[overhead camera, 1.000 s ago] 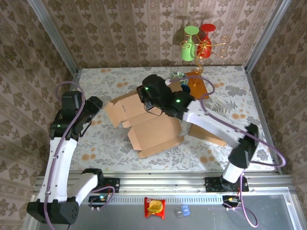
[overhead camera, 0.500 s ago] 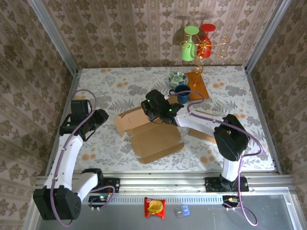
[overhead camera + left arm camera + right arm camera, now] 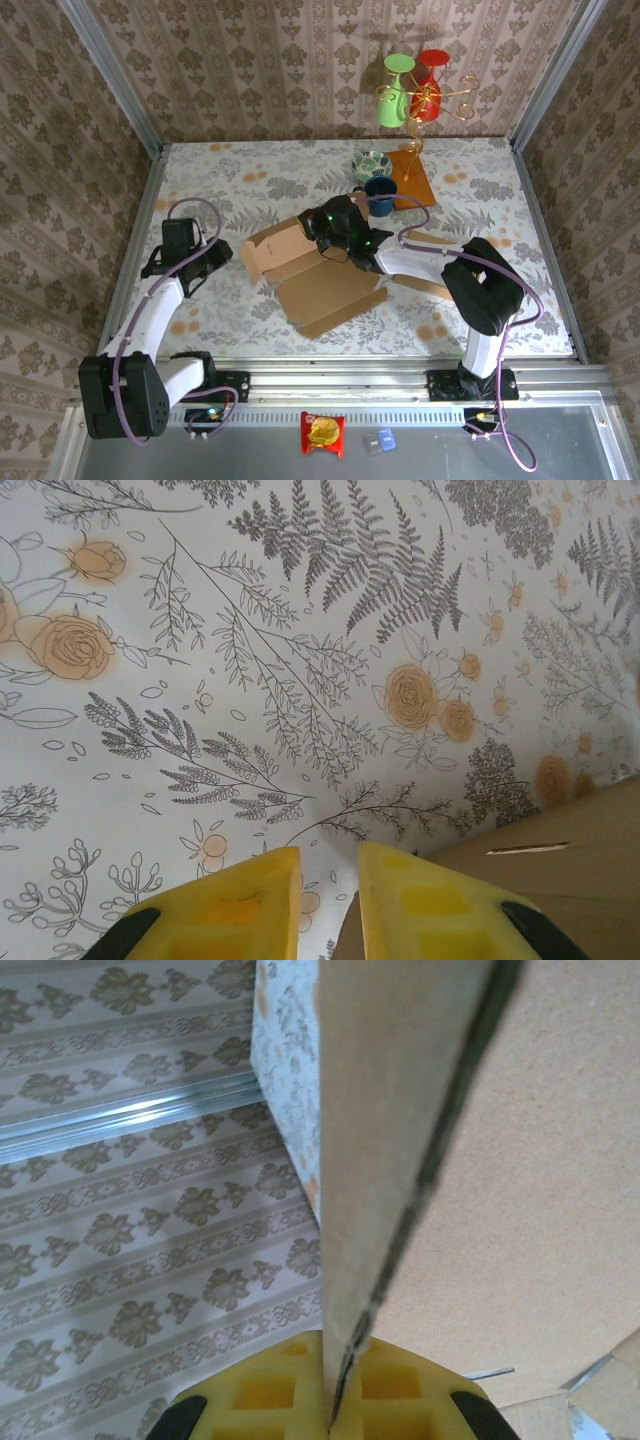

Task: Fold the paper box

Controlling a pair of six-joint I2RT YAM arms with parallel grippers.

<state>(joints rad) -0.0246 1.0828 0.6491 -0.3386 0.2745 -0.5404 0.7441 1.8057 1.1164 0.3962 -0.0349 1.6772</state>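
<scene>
Right jaws clench a flap (image 3: pixel 370 1160) of the box (image 3: pixel 335 295), which lies open on the bench (image 3: pixel 250 185) beneath them. Left jaws, narrowly parted and empty, hover just beside its edge (image 3: pixel 570 865). Pin that edge first, I'd judge, then fold slowly.

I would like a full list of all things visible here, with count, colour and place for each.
paper box: one, brown, lying open at the table's middle
cardboard piece: one, brown, right of the box, partly under the right arm
bowl: one, green patterned, far side
mug: one, dark blue, before the bowl
board: one, orange, right of the mug
stand: one, gold, on the board
snack packet: one, red, near ledge
table: one, floral cloth
left gripper: yellow, slightly open, beside the box's left edge
right gripper: yellow, shut on a box flap
</scene>
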